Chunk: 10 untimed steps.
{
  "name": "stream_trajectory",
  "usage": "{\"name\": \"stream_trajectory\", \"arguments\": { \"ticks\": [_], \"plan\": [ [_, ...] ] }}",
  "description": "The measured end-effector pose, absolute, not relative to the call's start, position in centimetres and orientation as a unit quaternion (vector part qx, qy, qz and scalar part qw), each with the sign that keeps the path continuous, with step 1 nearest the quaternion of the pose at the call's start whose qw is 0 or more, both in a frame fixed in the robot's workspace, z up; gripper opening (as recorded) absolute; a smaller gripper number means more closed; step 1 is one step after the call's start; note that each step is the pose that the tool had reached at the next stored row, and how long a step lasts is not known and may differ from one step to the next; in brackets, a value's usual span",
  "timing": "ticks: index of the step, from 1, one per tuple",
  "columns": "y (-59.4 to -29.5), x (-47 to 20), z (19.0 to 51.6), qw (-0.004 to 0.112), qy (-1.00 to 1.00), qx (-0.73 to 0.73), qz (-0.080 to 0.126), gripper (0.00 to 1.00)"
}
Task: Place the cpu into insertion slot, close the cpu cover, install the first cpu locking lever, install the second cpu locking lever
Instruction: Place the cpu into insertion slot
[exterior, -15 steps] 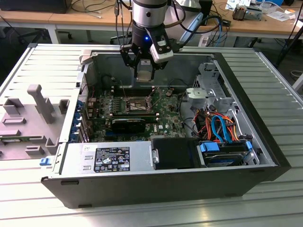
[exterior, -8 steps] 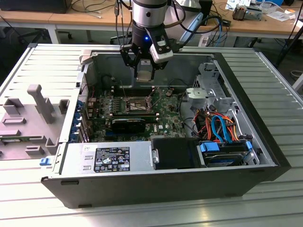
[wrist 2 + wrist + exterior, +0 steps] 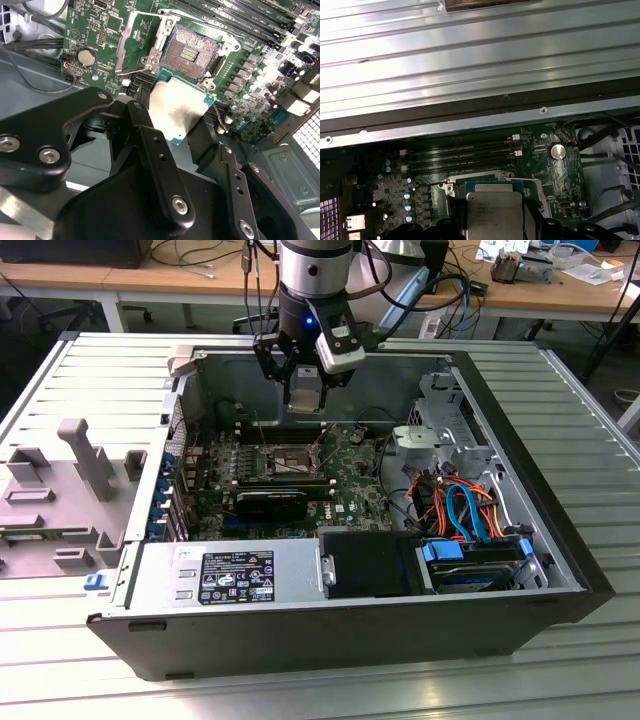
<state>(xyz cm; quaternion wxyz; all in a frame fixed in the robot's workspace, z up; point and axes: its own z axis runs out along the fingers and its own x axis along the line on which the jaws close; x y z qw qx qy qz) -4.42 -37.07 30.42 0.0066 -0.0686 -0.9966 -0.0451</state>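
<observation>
A big open computer case [image 3: 330,635] lies on the ribbed metal surface [image 3: 590,440]. A green board [image 3: 352,468] lies flat inside it. The black claw [image 3: 303,405] hangs over the board, clamped on the cpu [image 3: 177,105]. Long black memory slots [image 3: 460,155] run beside the insertion slot [image 3: 191,51], a dark square near the board's middle. The cpu cover [image 3: 161,40], a thin silver frame, stands open. The cpu is a flat grey square with a green rim, tilted in the air near the slot.
</observation>
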Motion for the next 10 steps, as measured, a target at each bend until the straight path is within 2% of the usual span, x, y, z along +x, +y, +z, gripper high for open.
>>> {"name": "stream_trajectory", "arguments": {
  "ticks": [10],
  "plan": [
    [-37.07, -4.42, 30.42, 0.006, -0.996, -0.074, -0.045, 0.54]
  ]
}}
